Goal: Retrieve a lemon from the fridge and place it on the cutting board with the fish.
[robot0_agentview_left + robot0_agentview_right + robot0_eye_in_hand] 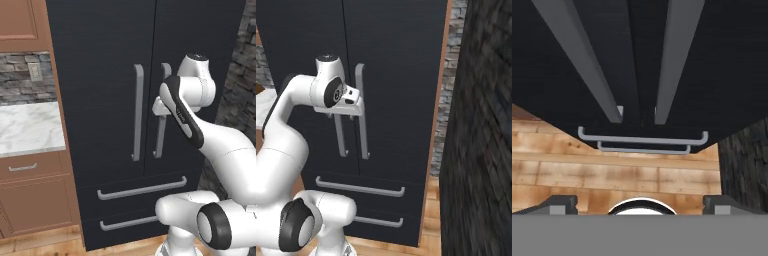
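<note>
- The fridge point(115, 100) stands tall and black with both upper doors closed; it is flanked by brown wooden cabinets point(30, 200) on one side and a dark stone wall point(481, 150) on the other.
- Two long grey bar handles point(137, 112) run upright, side by side, along the seam between the doors.
- Below the doors, the two drawers point(142, 190) are closed, each with a horizontal grey bar.
- A white marble surface point(27, 127) sits on the cabinets, beside the fridge's side wall.
- The wooden floor point(612, 172) lies in front of the fridge's bottom edge.
- The arm reaches up to the door handles, with the hand just in front of them at mid-height.
- The gripper point(639, 202) points downward along the handles; its two dark fingertips point(559, 204) stand wide apart with nothing between them.
</note>
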Robot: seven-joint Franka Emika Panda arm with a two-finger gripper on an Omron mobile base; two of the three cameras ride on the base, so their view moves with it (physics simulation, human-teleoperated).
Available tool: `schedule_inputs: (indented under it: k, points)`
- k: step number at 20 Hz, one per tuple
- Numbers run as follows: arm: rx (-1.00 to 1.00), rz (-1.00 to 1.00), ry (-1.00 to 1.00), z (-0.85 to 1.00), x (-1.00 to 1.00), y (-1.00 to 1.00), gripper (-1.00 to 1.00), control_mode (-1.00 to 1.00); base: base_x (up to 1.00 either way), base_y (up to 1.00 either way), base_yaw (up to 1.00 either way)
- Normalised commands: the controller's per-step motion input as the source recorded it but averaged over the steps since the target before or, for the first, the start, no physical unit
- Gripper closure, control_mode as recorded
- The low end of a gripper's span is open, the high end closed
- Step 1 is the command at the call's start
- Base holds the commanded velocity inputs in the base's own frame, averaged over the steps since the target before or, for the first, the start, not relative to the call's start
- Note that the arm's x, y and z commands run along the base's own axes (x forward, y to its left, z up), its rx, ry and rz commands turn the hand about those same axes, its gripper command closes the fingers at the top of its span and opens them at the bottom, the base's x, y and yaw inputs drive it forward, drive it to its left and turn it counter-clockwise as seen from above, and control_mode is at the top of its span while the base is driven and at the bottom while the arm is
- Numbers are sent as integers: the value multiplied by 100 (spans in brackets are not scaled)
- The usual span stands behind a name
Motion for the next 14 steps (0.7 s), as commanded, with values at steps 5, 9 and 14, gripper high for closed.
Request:
schedule_inputs:
  k: [5, 9, 14]
  points:
    - [0, 0, -27, -8, 18, -8, -100, -100, 0, 0, 0]
    - [-1, 0, -8, -8, 29, -27, -100, -100, 0, 0, 0]
    - [0, 0, -8, -7, 16, -13, -100, -100, 0, 0, 0]
